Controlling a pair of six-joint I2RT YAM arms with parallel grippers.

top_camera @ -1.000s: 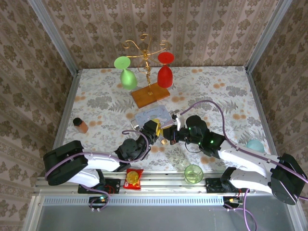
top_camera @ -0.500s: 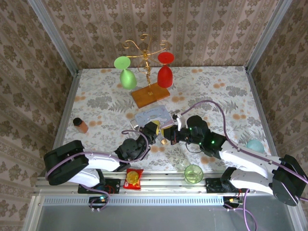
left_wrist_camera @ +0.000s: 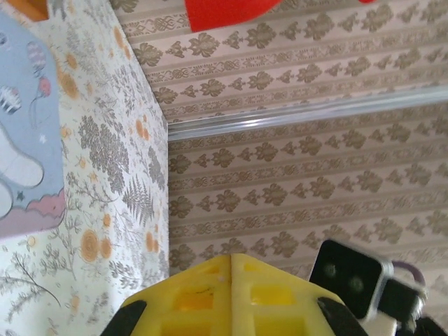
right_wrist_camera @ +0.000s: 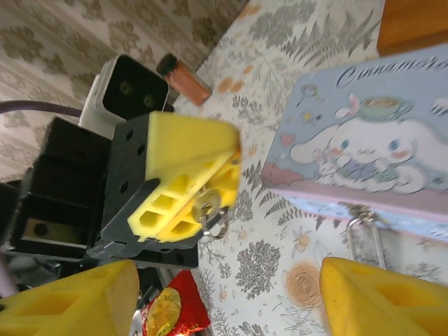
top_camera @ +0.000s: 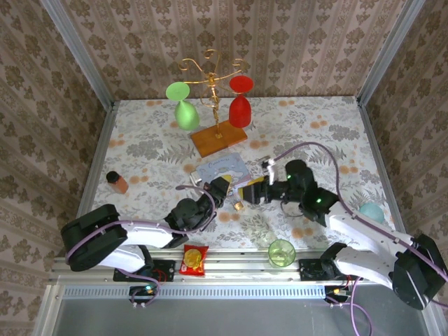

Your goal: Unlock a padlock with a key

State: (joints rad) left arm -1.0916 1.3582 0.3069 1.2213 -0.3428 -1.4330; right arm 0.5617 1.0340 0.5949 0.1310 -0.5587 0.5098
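My left gripper (top_camera: 222, 187) is shut on the key (right_wrist_camera: 208, 203). In the right wrist view the key's round silvery head and its ring poke out between the closed yellow fingers (right_wrist_camera: 189, 175). In the left wrist view those fingers (left_wrist_camera: 210, 294) are pressed together and hide the key. The padlock (top_camera: 239, 206) lies on the table as a small gold spot just below both grippers. Its thin silvery shackle (right_wrist_camera: 364, 238) shows beside the tin, with the body hidden behind my right finger. My right gripper (top_camera: 248, 190) (right_wrist_camera: 229, 274) is open and empty, facing the left gripper a short way off.
The pale blue cartoon tin (top_camera: 222, 168) (right_wrist_camera: 364, 133) lies just behind the grippers. Farther back is a gold wire stand (top_camera: 210, 91) with a green and a red glass. A brown bottle (top_camera: 117, 182), green cup (top_camera: 281, 252), red snack packet (top_camera: 194, 259) and teal ball (top_camera: 371, 211) sit around.
My right gripper has drawn back to the right, away from the left gripper. The left gripper has sunk slightly, having just taken the key.
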